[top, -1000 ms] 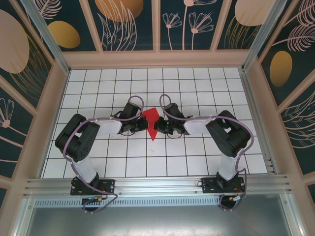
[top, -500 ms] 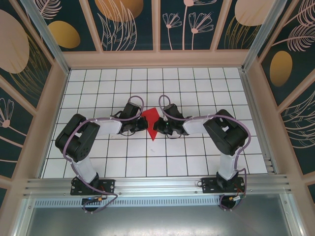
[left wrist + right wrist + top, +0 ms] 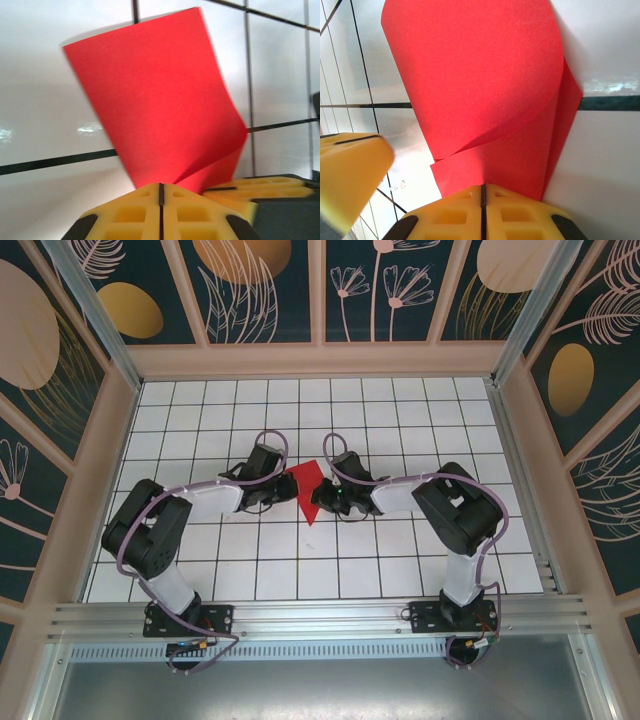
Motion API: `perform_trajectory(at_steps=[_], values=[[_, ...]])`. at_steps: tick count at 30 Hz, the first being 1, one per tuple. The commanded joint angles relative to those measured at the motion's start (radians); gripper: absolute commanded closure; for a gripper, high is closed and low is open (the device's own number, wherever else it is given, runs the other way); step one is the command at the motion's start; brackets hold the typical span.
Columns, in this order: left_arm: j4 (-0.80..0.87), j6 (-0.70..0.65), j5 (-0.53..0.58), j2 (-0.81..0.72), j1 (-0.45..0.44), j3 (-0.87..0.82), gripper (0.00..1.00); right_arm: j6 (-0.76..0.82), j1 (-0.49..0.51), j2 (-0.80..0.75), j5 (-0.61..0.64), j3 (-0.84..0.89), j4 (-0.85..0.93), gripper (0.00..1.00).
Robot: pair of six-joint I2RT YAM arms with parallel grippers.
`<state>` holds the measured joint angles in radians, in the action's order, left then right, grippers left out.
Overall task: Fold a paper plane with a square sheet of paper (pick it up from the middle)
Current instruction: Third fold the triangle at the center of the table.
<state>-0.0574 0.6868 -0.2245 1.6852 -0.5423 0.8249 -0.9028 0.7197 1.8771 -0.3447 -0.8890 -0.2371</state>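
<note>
The square sheet of paper [image 3: 307,488] is bright red, curled and partly folded over itself, with a point toward the near side. It sits mid-table between both grippers. My left gripper [image 3: 288,494] meets its left edge; in the left wrist view the paper [image 3: 165,110] narrows into the closed yellow jaws of that gripper [image 3: 161,189]. My right gripper [image 3: 319,502] is at its right edge, and the doubled paper [image 3: 485,85] runs into the shut jaws of the right gripper [image 3: 482,189]. Each wrist view catches the other gripper's yellow fingers [image 3: 260,187] [image 3: 350,175] close by. The paper plane is not made yet.
The white gridded table [image 3: 400,420] is boxed in by wooden side walls [image 3: 95,470] [image 3: 545,470] and a back wall [image 3: 320,360]. An aluminium rail [image 3: 320,618] runs along the near edge by the arm bases.
The left arm's elbow has swung out to the left and its gripper has eased back slightly. The right elbow shifted a little earlier. The paper stays in place.
</note>
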Motion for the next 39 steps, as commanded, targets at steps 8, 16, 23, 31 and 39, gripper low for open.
perform_trajectory(at_steps=[8, 16, 23, 31, 39], values=[[-0.07, 0.031, -0.112, 0.007, -0.014, -0.042, 0.9, -0.028, 0.003, 0.033, 0.028, 0.004, 0.012, 0.89], [-0.071, 0.027, -0.094, 0.067, -0.017, -0.04, 0.94, -0.032, 0.004, 0.016, 0.008, 0.004, -0.019, 0.89], [-0.043, 0.012, -0.049, 0.099, -0.017, -0.021, 0.95, -0.003, 0.003, -0.05, -0.013, 0.011, -0.053, 0.88], [-0.032, 0.008, -0.026, 0.099, -0.017, -0.013, 0.94, 0.032, 0.011, -0.167, -0.013, 0.086, -0.032, 0.82], [-0.024, 0.008, -0.013, 0.1, -0.017, -0.006, 0.95, 0.044, 0.062, -0.168, -0.05, 0.115, -0.042, 0.83]])
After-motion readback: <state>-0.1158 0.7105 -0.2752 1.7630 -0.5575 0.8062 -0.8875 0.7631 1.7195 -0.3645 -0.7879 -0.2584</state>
